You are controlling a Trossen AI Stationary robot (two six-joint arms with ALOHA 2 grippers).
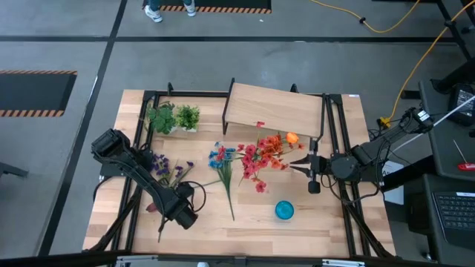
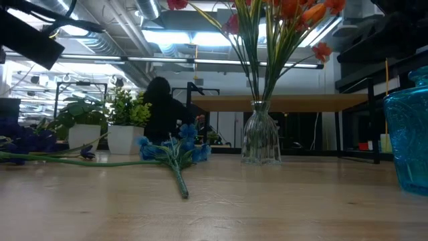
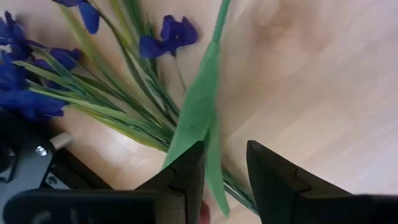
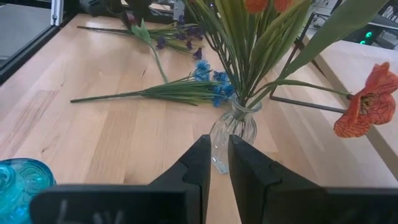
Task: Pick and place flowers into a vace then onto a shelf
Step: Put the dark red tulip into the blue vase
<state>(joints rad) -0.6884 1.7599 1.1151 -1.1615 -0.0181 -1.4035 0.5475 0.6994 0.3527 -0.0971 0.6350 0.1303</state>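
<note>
Four views split the scene between them; only the high view shows the whole table (image 1: 111, 178), with the shelf (image 1: 274, 107) at the far edge, two potted plants (image 1: 173, 117) beside it, and a blue vase (image 1: 284, 211) near the front; the red and orange flowers (image 1: 263, 157) read there as a loose spray, while the low view shows them standing upright in a glass vase (image 2: 260, 137), their blossoms cut off by the frame's upper edge; the blue flowers (image 1: 223, 167) lie flat in the middle of the table, stems toward the front edge, heads toward the shelf; the purple flowers (image 1: 165, 169) lie at the left, near the left arm; the left wrist view alone shows the left gripper (image 3: 225, 180) with fingers apart astride a green stem, though whether they pinch it cannot be told; the right gripper (image 4: 216, 163) hangs just before the glass vase, fingers nearly together and holding nothing, a single orange bloom (image 4: 368, 102) drooping aside toward the shelf.
</note>
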